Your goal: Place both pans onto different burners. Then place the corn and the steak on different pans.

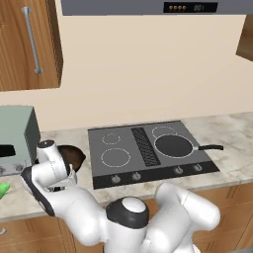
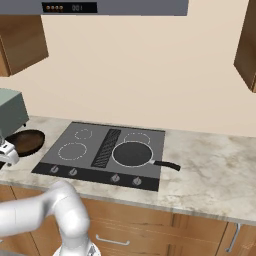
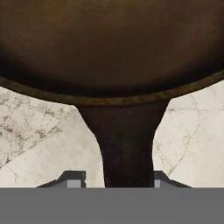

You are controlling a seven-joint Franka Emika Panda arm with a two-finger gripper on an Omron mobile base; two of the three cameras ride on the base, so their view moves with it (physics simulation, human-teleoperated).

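Down at the counter's left end, the two-finger gripper (image 3: 114, 183) straddles the short handle of the rusty dark-brown cast-iron skillet (image 3: 109, 48), its tips (image 3: 73, 179) flanking the handle (whether they actually clamp it cannot be told). The skillet sits at nine o'clock from the dark glass cooktop (image 1: 148, 148). At three o'clock, the flat dark grey long-handled pan (image 1: 174, 146) covers a large burner (image 2: 132, 153).

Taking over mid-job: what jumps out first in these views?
The gripper sits right at the brown skillet, its fingertips on either side of the short handle, on the marble counter left of the cooktop. The grey pan already sits on the cooktop's front right burner, its long handle pointing right. A bit of green corn peeks in at the far left counter edge.
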